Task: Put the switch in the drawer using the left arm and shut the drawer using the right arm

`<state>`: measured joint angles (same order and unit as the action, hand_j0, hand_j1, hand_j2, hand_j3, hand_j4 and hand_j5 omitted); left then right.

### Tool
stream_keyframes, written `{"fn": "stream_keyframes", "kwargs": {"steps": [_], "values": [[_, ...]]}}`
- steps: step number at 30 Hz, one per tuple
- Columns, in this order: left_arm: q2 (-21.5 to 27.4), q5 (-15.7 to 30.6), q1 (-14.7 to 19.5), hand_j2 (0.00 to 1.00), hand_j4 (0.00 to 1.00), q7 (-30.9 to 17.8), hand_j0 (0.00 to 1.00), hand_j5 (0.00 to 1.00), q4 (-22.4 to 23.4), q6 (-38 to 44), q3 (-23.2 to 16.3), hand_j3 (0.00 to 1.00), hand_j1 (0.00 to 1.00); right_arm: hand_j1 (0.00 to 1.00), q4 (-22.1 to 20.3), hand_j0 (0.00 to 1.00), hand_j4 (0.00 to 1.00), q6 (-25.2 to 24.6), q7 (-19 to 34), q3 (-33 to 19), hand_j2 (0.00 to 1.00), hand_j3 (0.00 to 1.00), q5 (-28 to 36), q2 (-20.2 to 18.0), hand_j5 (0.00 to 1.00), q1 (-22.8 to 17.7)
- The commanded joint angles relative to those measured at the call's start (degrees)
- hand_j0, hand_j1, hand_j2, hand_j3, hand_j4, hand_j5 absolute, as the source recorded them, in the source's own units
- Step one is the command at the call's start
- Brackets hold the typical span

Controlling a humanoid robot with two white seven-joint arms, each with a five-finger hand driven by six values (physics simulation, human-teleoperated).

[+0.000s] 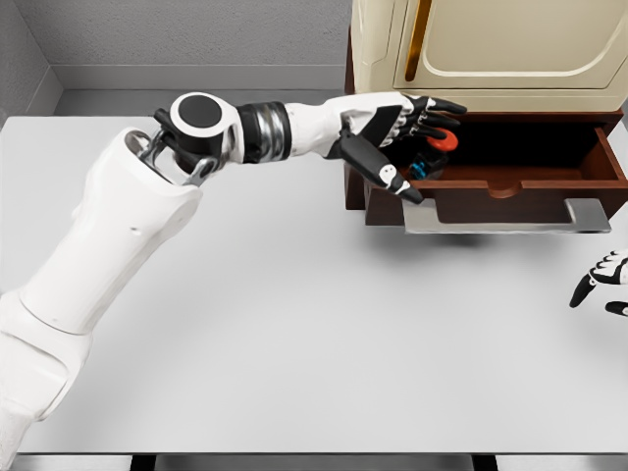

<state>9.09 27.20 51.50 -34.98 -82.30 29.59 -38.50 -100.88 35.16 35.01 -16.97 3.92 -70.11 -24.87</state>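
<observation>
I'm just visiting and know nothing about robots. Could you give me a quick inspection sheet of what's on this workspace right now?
Surface: white table, flat and plain.
Job's things: brown drawer pulled open, grey handle in front; red and blue switch over the drawer's inside, under the left hand.
Clutter: nothing seen.
Hands: left hand reaches over the open drawer, fingers spread open, the switch let go beside them; right hand at the right edge, fingers relaxed, holding nothing.
Cables: nothing seen.
Surroundings: cream cabinet above the drawer; grey wall behind.
</observation>
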Motion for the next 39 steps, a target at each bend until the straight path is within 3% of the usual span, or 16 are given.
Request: {"fn": "stream_keyframes", "kwargs": {"steps": [1, 13, 16, 17, 21, 24, 26, 31, 33, 34, 36, 39], "values": [[-1.97, -1.19, 0.00, 1.00, 1.00, -0.02, 1.00, 1.00, -0.05, 0.47, 0.00, 1.00, 1.00, 0.57, -0.02, 0.57, 0.57, -0.16, -0.01, 0.01, 0.57, 0.57, 0.39, -0.12, 0.57, 0.00], [-6.45, -1.10, 2.37, 1.00, 1.00, -0.02, 1.00, 1.00, -1.81, -0.58, -0.44, 1.00, 1.00, 0.55, -0.02, 0.55, 0.55, -0.16, -0.01, 0.01, 0.55, 0.55, 0.39, -0.21, 0.55, 0.09], [-1.01, -0.13, -0.35, 1.00, 1.00, -0.02, 1.00, 1.00, -15.86, -1.55, 0.00, 1.00, 1.00, 0.51, -0.02, 0.51, 0.51, -0.16, -0.01, 0.10, 0.51, 0.51, 0.48, -0.29, 0.51, 0.09], [2.24, 1.71, -1.58, 1.00, 1.00, -0.02, 1.00, 1.00, -18.86, -4.26, 0.17, 1.00, 1.00, 0.51, -0.02, 0.51, 0.51, -0.16, -0.01, 0.10, 0.51, 0.51, 0.48, -0.29, 0.51, 0.18], [12.18, 2.68, -3.43, 1.00, 1.00, -0.02, 1.00, 1.00, -18.86, -40.73, 0.17, 1.00, 1.00, 0.52, 0.07, 0.52, 0.52, -0.16, -0.01, 0.19, 0.52, 0.52, 0.39, -0.29, 0.52, 0.62], [18.33, 3.82, -5.45, 1.00, 1.00, -0.02, 1.00, 1.00, -18.86, -57.27, 0.26, 1.00, 1.00, 0.52, 0.07, 0.52, 0.52, -0.16, -0.01, 0.19, 0.52, 0.52, 0.39, -0.29, 0.52, 1.05], [24.39, 3.91, -9.49, 1.00, 1.00, -0.02, 1.00, 1.00, -18.86, -64.59, 1.14, 1.00, 1.00, 0.53, 0.07, 0.53, 0.53, -0.16, -0.01, 0.19, 0.53, 0.53, 0.39, -0.38, 0.53, 1.49], [37.93, 3.91, -19.94, 1.00, 1.00, -0.02, 1.00, 1.00, -18.77, -64.59, 7.90, 1.00, 1.00, 0.54, 0.07, 0.54, 0.54, -0.16, -0.01, 0.19, 0.54, 0.54, 0.30, -1.88, 0.54, 2.02], [39.60, 3.12, -28.63, 1.00, 1.00, -0.02, 1.00, 1.00, -18.60, -64.59, 13.44, 1.00, 1.00, 0.54, 0.07, 0.54, 0.54, -0.16, -0.01, 0.19, 0.54, 0.54, 0.30, -1.96, 0.54, 2.28], [39.43, 2.77, -31.11, 1.00, 1.00, -0.02, 1.00, 1.00, -17.81, -64.59, 14.85, 1.00, 1.00, 0.54, 0.07, 0.54, 0.54, -0.16, -0.01, 0.19, 0.54, 0.54, 0.30, -1.96, 0.54, 2.29], [39.17, 2.15, -33.66, 1.00, 1.00, -0.02, 1.00, 1.00, -14.65, -64.59, 15.73, 1.00, 1.00, 0.54, 0.07, 0.54, 0.54, -0.16, -0.01, 0.27, 0.54, 0.54, 0.30, -2.05, 0.54, 2.55], [38.73, 2.24, -35.59, 1.00, 1.00, -0.02, 1.00, 1.00, -6.12, -64.59, 15.91, 1.00, 1.00, 0.54, 0.07, 0.54, 0.54, -0.16, -0.01, 0.54, 0.54, 0.54, 0.30, -2.14, 0.54, 2.99]]}}
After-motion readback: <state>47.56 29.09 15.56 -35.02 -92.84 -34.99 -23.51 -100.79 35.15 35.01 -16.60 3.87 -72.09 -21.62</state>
